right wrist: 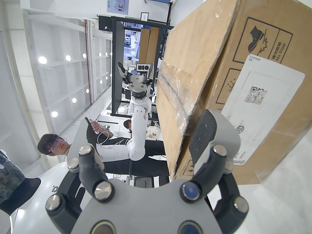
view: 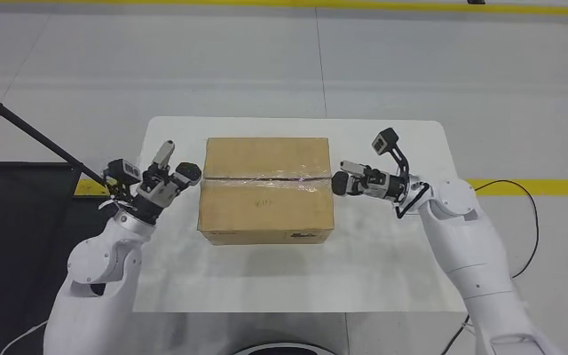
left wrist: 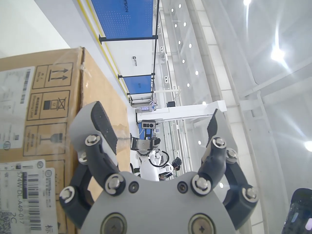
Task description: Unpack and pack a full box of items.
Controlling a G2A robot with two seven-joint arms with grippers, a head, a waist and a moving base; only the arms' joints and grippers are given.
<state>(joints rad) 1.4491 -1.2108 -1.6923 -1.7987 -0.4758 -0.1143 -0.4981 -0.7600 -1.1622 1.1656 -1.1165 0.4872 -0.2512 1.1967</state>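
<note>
Cardboard box [view: 266, 188], taped shut, stands on the bench [view: 390, 266]. Left gripper [view: 176, 162] is beside its left end, right gripper [view: 339, 182] beside its right end. Both grippers' fingers [left wrist: 103, 125] are spread wide, holding nothing.

I am holding my left gripper [left wrist: 158, 125] spread wide just beside the cardboard box [left wrist: 48, 93], one pad [left wrist: 103, 125] overlapping its top edge, its shipping labels [left wrist: 14, 91] facing me.

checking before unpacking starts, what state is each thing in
cardboard box, closed, flaps down
tape, stuck over the top seam
left gripper, open, holding nothing
right gripper, open, holding nothing
</note>
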